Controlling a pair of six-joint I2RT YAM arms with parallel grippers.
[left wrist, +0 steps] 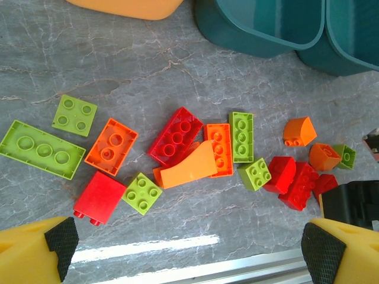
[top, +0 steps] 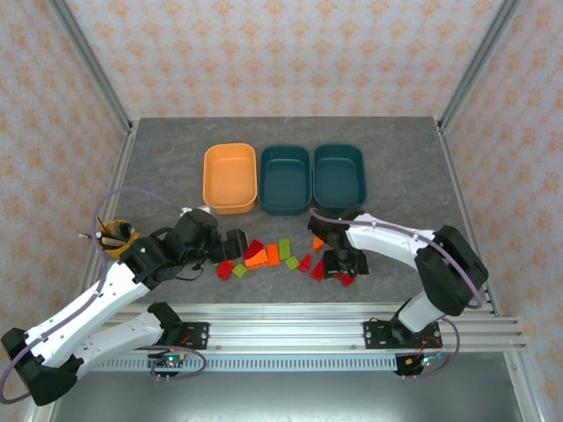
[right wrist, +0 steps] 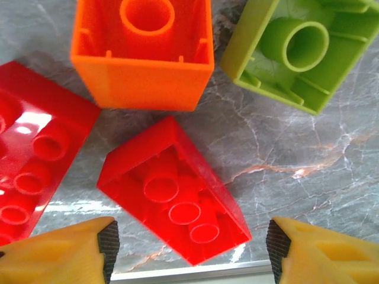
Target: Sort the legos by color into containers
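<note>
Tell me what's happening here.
Two robot arms lean over scattered small red, orange and lime-green plastic bricks. Both pincers are open: the left pincer above the pile, the right pincer poised over a red brick. The light orange plastic tub and two dark teal plastic tubs look empty.

No legible text, label, brand mark or number appears in any view. The round studs on the red, orange and lime green plastic bricks (left wrist: 177,135) show no readable embossing. The walls of the light orange plastic tub (top: 230,178) and the two dark teal plastic tubs (top: 286,178) are plain.
</note>
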